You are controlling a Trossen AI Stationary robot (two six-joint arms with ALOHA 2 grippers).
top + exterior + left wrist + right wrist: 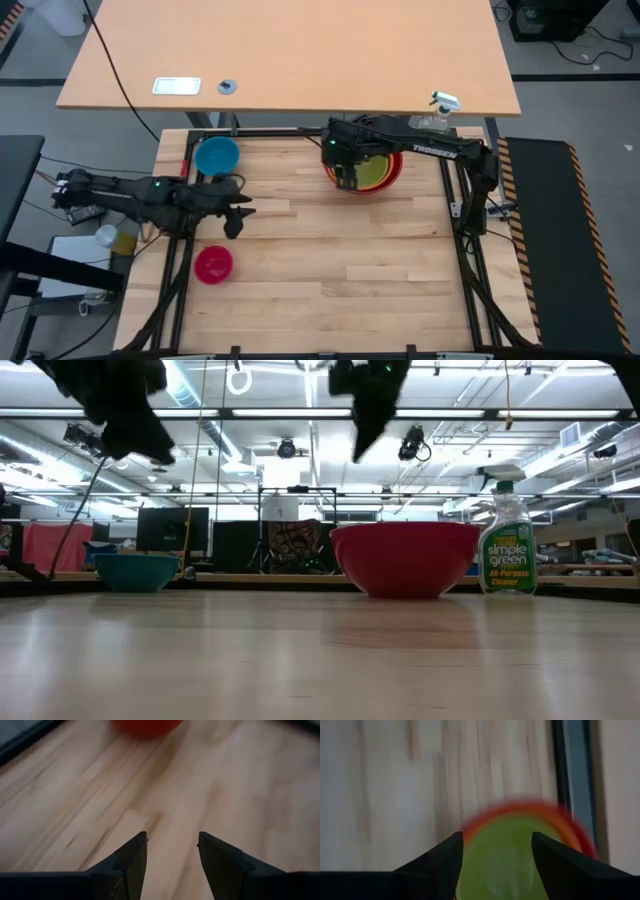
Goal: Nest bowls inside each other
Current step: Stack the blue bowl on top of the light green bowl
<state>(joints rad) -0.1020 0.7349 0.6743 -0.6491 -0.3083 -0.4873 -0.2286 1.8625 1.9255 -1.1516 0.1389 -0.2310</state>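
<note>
The red bowl [392,172] stands at the table's far right with the orange bowl [384,180] and the yellow-green bowl [372,170] nested in it. The blue bowl [216,156] sits at the far left and the pink bowl [213,264] at the near left, each alone on its base. My right gripper [497,836] hangs open above the nested bowls' left side [346,180], holding nothing. My left gripper [172,837] is open over bare wood between the blue and pink bowls [240,216], slanting down.
A clear spray bottle [507,548] stands just right of the red bowl [405,560] near the far right corner. A black frame [455,190] borders the wooden table. The middle and near right of the table are bare wood.
</note>
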